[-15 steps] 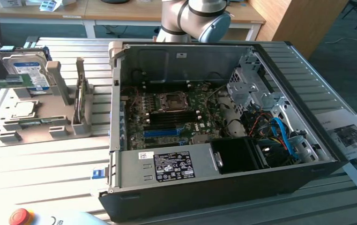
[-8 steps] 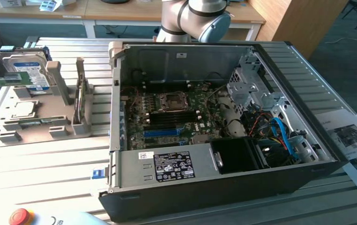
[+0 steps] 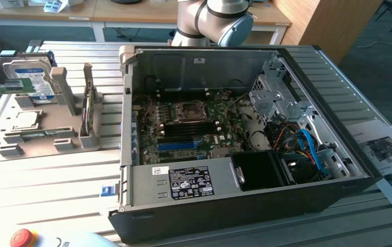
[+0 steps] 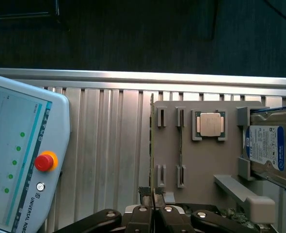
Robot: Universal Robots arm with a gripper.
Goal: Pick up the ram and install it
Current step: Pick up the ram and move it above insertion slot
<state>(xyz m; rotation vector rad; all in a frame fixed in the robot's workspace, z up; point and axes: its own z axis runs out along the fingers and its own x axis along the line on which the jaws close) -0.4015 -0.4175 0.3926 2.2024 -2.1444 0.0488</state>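
Over the slatted table (image 4: 109, 141), gripper (image 4: 153, 211) clamps ram (image 4: 151, 141).

This is looking like a robotics lab or workshop: a Universal Robots arm (image 3: 220, 18) is standing at a ribbed aluminium worktable (image 3: 58, 180), where a desktop computer case (image 3: 251, 211) is lying open with its motherboard (image 3: 196, 123) bared. A grey fixture (image 3: 45, 139) is holding loose parts (a hard drive (image 3: 35, 77), a processor chip (image 4: 211, 124)), with the ram (image 3: 7, 87) near the drive. A teach pendant (image 4: 17, 160) with a red emergency-stop button (image 4: 45, 161) is lying on the table. Behind, wooden desks (image 3: 113, 13) are standing on blue-grey carpet (image 3: 381, 46), and printed sheets (image 3: 388, 154) are lying at the exterior view's right.
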